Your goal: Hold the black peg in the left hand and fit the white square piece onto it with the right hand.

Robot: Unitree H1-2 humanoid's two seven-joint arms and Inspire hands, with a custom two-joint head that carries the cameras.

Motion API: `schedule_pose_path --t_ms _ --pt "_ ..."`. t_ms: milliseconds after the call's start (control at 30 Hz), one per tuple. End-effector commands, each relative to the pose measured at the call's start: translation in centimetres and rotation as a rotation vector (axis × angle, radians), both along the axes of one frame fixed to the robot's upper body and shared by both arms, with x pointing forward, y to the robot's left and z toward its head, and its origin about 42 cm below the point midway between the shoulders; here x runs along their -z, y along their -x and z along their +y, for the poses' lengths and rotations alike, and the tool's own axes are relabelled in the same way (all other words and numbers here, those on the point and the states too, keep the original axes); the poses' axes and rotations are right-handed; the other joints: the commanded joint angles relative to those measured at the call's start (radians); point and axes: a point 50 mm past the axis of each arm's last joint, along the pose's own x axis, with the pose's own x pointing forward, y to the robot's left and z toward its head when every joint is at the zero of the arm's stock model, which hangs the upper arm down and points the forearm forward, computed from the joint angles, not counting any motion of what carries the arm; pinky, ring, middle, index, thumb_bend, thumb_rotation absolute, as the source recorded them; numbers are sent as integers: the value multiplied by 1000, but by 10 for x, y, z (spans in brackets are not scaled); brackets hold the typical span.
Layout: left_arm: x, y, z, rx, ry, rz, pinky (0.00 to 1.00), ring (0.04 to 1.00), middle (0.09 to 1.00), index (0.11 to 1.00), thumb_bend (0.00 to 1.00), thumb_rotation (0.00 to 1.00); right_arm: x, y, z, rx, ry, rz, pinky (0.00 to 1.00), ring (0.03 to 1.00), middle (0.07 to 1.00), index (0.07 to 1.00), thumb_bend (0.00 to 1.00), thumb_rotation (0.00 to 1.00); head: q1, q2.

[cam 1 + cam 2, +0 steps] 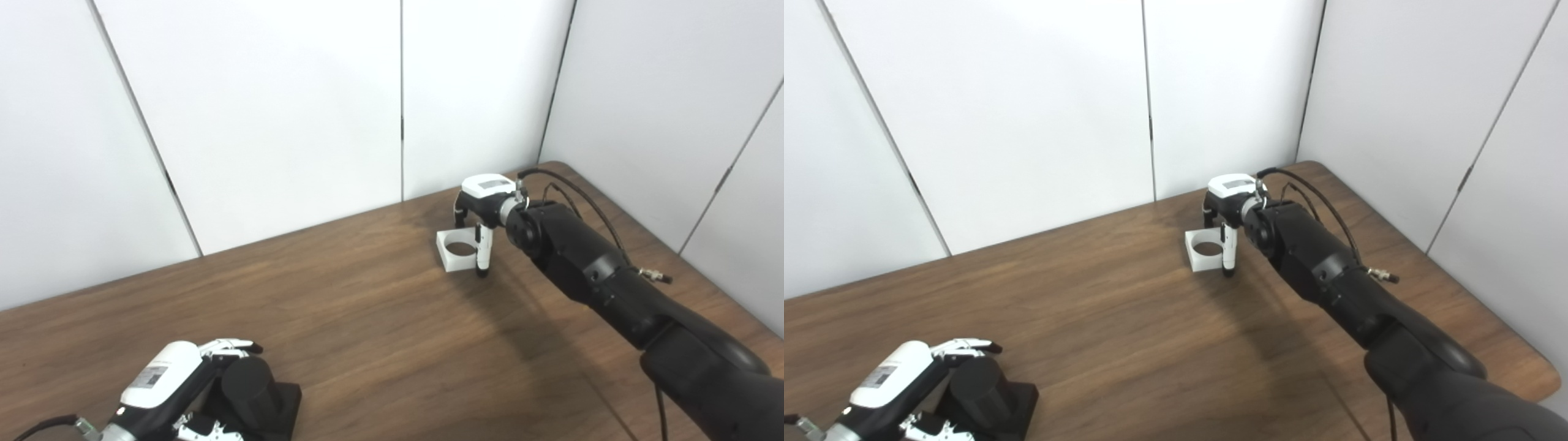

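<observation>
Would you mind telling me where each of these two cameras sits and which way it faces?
Left eye view: on the head, looking down and forward over the table; both arms enter from below, left hand at the peg.
Right eye view: beside it, slightly to the right, same aim; right hand at the white piece.
Shared: table, peg, white piece, both hands, white wall panels.
</observation>
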Motion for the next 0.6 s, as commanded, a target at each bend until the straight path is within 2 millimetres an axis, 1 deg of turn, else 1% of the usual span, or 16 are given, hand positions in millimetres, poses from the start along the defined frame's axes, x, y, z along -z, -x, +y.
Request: schedule_pose_path --t_ms 0,367,467,567 --pt "27 19 9 33 -131 123 704 832 811 488 522 52 -8 -5 7 -32 -12 -33 736 810 763 483 518 130 -1 2" --pt "25 20 6 34 -136 120 705 833 813 489 522 52 -15 -3 6 -32 -49 -63 734 806 756 482 517 129 16 16" --pt "25 20 6 34 -133 119 700 831 814 488 522 52 -16 -1 6 -48 -53 -85 730 807 760 482 518 128 29 21" --pt "26 19 5 36 -128 114 694 828 813 488 522 52 -19 2 7 -72 -66 -118 742 822 776 482 518 129 59 31"
